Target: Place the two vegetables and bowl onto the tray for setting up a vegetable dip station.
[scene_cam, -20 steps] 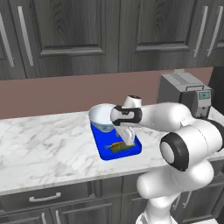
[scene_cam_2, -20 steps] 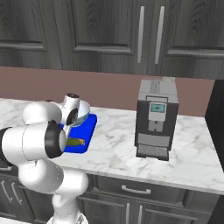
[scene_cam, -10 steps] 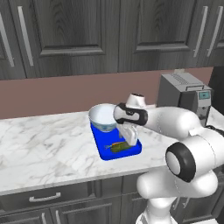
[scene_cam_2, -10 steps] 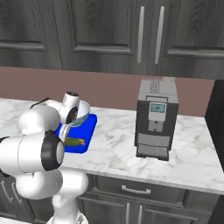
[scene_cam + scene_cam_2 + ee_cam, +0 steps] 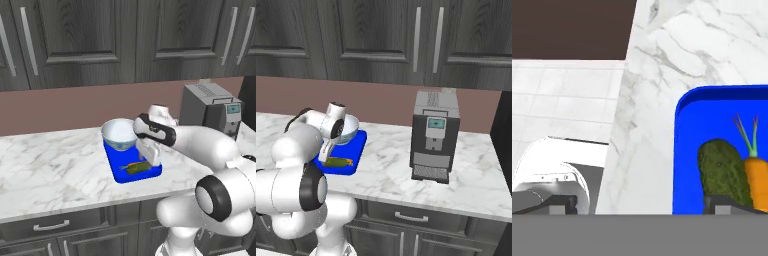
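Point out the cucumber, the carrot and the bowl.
cucumber (image 5: 722,172), hand view, middle of its dark green body.
carrot (image 5: 758,180), hand view, orange body below the green tip.
bowl (image 5: 119,133), left base view, whitish inside.

The tray (image 5: 118,171) is a flat bright blue board with rounded corners, and it lies on the marble counter. In the left base view its long side runs from 11 o'clock to 5 o'clock.

The bowl (image 5: 119,134) is round and deep, pale blue outside and whitish inside. It stands upright on the far end of the tray, at 12 o'clock from the vegetables.

The cucumber (image 5: 722,173) is short, stubby and dark green. It lies flat on the near part of the tray.

The carrot (image 5: 757,180) is orange with thin green stalks at its tip. It lies on the tray just beside the cucumber, at its 3 o'clock in the hand view, and they seem to touch.
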